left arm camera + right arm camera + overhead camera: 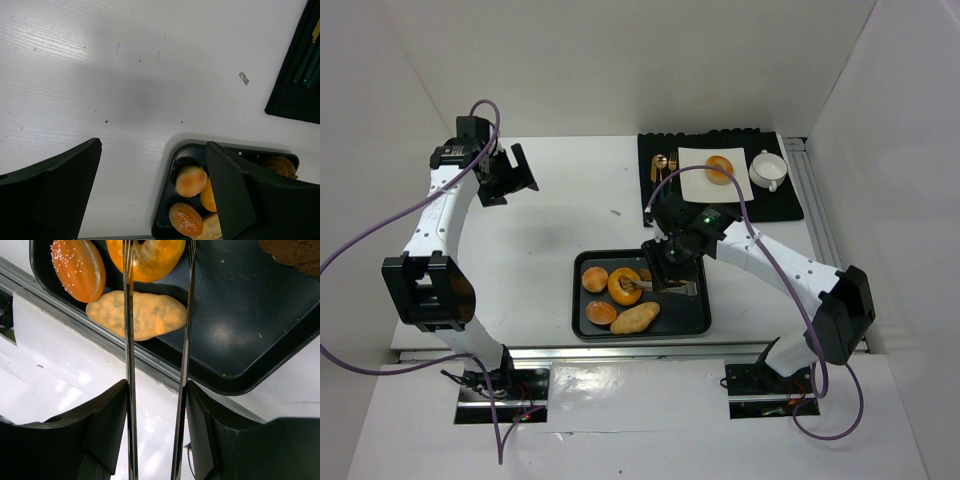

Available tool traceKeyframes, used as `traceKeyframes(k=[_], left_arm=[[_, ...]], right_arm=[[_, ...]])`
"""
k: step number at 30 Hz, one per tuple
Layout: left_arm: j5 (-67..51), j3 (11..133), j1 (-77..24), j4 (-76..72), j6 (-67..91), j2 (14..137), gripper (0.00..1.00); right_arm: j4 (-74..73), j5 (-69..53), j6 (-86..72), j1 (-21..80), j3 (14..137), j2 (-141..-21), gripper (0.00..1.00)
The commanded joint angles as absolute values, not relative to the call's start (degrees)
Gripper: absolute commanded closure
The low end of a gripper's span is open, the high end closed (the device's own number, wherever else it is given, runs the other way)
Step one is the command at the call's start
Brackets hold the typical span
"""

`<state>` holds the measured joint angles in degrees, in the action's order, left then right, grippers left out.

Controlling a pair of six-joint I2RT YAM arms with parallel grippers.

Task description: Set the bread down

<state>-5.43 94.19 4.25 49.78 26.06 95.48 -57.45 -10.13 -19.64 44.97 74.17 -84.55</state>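
- Holding a pair of thin metal tongs (157, 365) between its fingers, the right gripper (670, 272) hung over the black tray (695, 322); its jaws were closed on the tong arms, and the tong tips straddled a glossy ring-shaped bread (146, 257).
- On the tray's near side lay an oblong roll (636, 318) and a seeded bun (601, 312); behind them sat the ring (624, 285) and a round bun (594, 279). A dark croissant (292, 252) lay at the tray's right side, partly hidden by the arm.
- The ring looked light and soft with a shiny crust, so I judged it could slip or dent under a hard squeeze; pinching across one side of the ring, or through its hole, seemed the safest hold.
- The roll lay just beside the ring, and the tray's raised rim could catch a low lift.
- Beyond the tray, a black mat (790, 205) carried a white plate (695, 185) with one ring bread (719, 169) already on it, a white cup (768, 170) just right of the plate, and gold cutlery (661, 164) to its left.
- Farther left of the tray, the left gripper (510, 175) hovered over the bare white table (560, 200), jaws spread wide and holding nothing.
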Motion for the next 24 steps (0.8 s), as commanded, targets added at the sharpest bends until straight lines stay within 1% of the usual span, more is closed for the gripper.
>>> traceKeyframes(k=[1, 8, 14, 15, 18, 19, 21, 24], left_arm=[[-5.80, 93.96, 4.13, 49.39, 26.02, 93.69, 0.02], [-6.50, 93.43, 4.13, 49.39, 26.54, 94.75, 0.02], [-6.50, 93.43, 4.13, 48.87, 26.54, 94.75, 0.02], [-7.11, 93.43, 4.13, 48.87, 26.54, 94.75, 0.02], [-7.12, 93.43, 4.13, 48.87, 26.54, 94.75, 0.02], [-7.12, 93.43, 4.13, 48.87, 26.54, 94.75, 0.02], [-6.60, 93.43, 4.13, 48.87, 26.54, 94.75, 0.02], [-6.59, 93.43, 4.13, 48.87, 26.54, 94.75, 0.02]], right_arm=[[-57.56, -10.63, -19.16, 44.74, 76.64, -84.55, 0.45], [-56.43, -11.77, -18.02, 43.59, 73.13, -85.07, 0.45], [-52.30, -12.92, -18.02, 42.46, 71.72, -86.13, 0.45], [-51.77, -12.92, -17.50, 42.45, 71.72, -86.13, 0.50], [-51.77, -12.92, -17.49, 41.92, 72.86, -86.13, 0.60], [-53.07, -12.92, -17.49, 41.92, 74.43, -86.13, 0.65], [-55.53, -12.92, -16.96, 41.92, 76.62, -85.61, 0.68], [-58.44, -11.35, -15.83, 41.40, 79.36, -84.47, 0.68]])
